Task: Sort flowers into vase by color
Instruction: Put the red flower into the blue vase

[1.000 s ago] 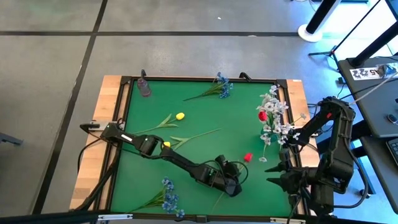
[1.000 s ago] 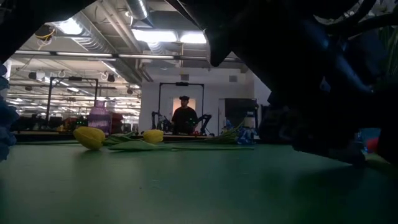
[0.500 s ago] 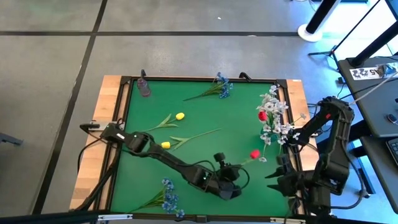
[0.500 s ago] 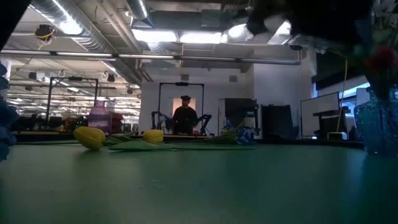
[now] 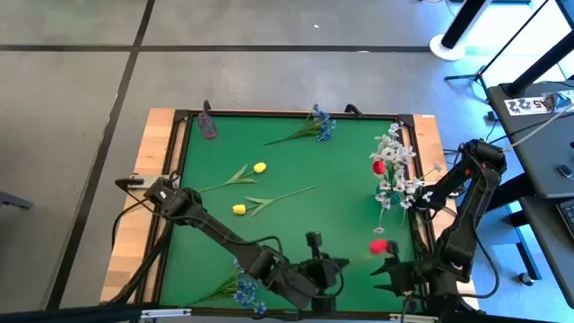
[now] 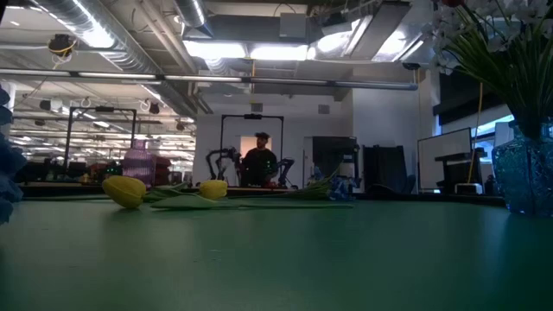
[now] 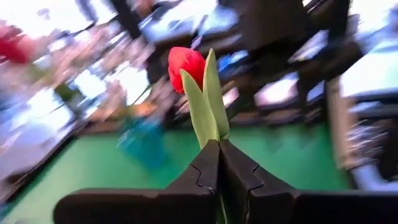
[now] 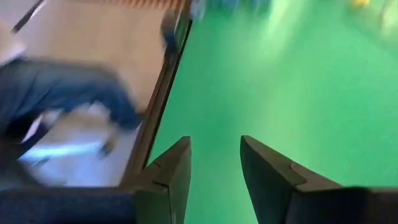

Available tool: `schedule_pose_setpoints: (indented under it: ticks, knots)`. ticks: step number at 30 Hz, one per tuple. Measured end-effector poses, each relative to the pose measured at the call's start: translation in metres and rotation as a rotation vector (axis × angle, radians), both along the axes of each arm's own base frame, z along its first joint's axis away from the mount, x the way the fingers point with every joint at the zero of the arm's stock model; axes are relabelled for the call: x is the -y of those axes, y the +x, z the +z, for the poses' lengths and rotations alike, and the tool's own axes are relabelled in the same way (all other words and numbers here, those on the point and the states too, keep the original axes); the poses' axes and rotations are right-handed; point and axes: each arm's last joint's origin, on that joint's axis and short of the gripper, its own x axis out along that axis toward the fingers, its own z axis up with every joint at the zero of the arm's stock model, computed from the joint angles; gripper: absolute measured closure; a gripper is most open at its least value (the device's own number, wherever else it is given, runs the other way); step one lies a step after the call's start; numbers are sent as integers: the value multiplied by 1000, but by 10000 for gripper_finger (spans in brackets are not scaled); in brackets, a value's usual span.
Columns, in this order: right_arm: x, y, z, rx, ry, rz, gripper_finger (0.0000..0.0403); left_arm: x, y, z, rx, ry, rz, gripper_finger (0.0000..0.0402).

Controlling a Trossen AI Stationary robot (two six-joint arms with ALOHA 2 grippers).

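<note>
Progress check: sorting is underway but nowhere near done. The blue vase point(image 5: 395, 199) on the right side of the green surface point(image 5: 341, 179) already has a spray of white blossoms point(image 5: 392, 152) and one red tulip point(image 5: 378, 167) sticking out of it, so that one looks like a mixed bunch rather than a single colour, at least from above. The small purple vase point(image 5: 207, 124) in the far left corner looks empty as far as I can tell.

Right now the left gripper point(image 7: 219, 149) has its fingers pinched tight on the stem of another red tulip point(image 5: 378, 245), bud pointing up in the wrist view. From above, that bud hangs over the near right part of the surface, close to the right arm. The right gripper point(image 8: 214, 162) sits at the near right corner with its fingers partly apart and nothing between them.

What's left: two yellow tulips point(image 5: 259, 167) lying mid-surface, one blue bunch point(image 5: 319, 124) near the far edge and another blue bunch point(image 5: 243, 287) at the near edge. So I'd guess maybe a third done, with four flowers on the surface plus the one in hand.
</note>
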Motion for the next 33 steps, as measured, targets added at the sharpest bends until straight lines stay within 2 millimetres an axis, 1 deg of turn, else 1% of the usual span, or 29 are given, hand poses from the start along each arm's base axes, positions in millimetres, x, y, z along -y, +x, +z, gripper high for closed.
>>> schedule_pose_setpoints:
  ticks: [2,3,8,12,15,18,22,24,26,28,30,33]
  knots:
    - [0,3,4,118,-66,-22,265,3,3,4,57,-43,-104,399]
    - [0,4,7,164,-89,-35,265,3,4,2,91,-64,-133,399]
    - [5,4,24,302,-139,-78,265,1,6,-16,265,-37,-141,400]
    - [7,4,46,413,-118,-66,265,-10,2,-24,471,-55,-160,400]
    - [9,2,63,470,-85,-16,265,-19,-2,-31,574,-36,-180,400]
    - [16,0,78,516,-51,-25,265,-26,-4,-32,657,-46,-249,400]
    - [25,-2,88,552,-39,-97,265,-37,1,-31,709,-68,-379,400]
    - [27,4,90,567,-52,-127,265,-44,5,-30,722,-78,-425,400]
    - [29,9,93,588,-50,-135,265,-51,8,-29,733,-93,-434,400]
    - [29,11,98,614,-38,-101,265,-56,10,-29,737,-92,-436,400]
    - [27,11,103,645,-30,-73,265,-60,12,-29,738,-87,-443,400]
    - [25,11,107,678,-41,-83,265,-62,13,-29,740,-80,-471,400]
